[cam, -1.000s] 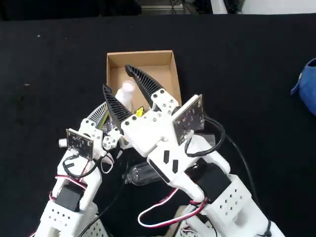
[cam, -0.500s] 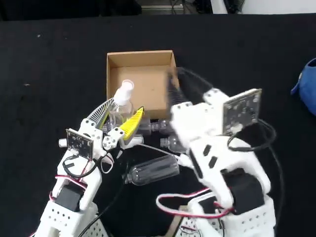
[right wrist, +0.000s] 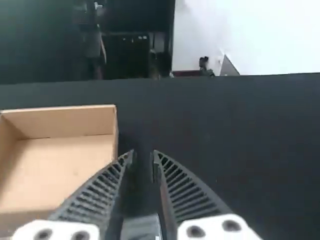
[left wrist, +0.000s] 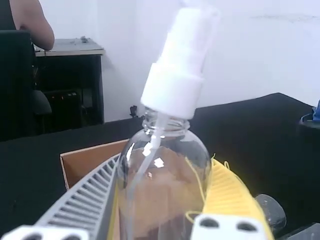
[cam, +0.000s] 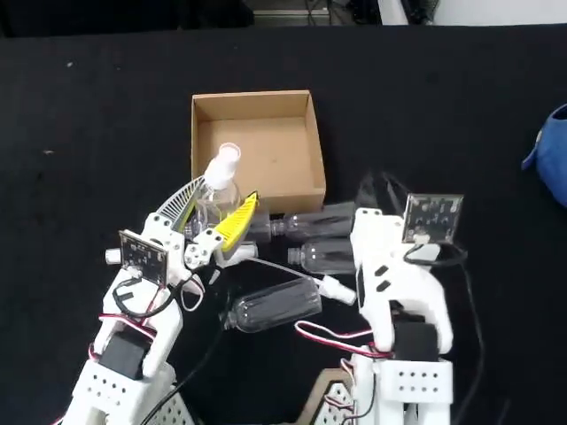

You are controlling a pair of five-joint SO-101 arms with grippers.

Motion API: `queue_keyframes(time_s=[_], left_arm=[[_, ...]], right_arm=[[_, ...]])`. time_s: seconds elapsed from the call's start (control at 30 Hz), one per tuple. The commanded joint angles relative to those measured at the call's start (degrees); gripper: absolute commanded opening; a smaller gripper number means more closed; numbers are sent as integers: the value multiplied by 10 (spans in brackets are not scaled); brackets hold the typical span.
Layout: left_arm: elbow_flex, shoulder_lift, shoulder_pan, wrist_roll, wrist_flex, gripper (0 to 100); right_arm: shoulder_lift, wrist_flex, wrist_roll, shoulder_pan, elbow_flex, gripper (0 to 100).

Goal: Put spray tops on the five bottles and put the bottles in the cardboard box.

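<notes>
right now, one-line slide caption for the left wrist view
Left gripper holds a clear bottle, white spray top on its neck, in front of the cardboard box.

so everything sits on a table covered in black cloth, with a couple of tiny pale specks on it toward the far left. a blue thing with a rounded edge pokes in at the right edge of the high view, can't tell what it is. some cables lie just past the table's far edge. behind the table there's a white wall, and next to it a grey-topped desk with dark storage underneath and a big black shape just beside it. the right wrist view has a dim shelf area and a small dark object at the foot of the wall.
</notes>
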Motion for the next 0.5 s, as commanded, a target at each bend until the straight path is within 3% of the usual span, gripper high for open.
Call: queue_keyframes(time_s=[0.0, 0.1, 0.27, 0.47], left_arm=[[13, -5, -44, 2, 6, 30], [8, -6, -96, 2, -41, 30], [13, -1, -185, 5, -264, 30], [-57, 91, -240, 6, -263, 30]], right_arm=[[-36, -49, 4, 13, 45, 32], [-52, -52, 4, 11, 62, 32], [-58, -55, 4, 4, 81, 32], [-58, -54, 4, -34, 87, 32]])
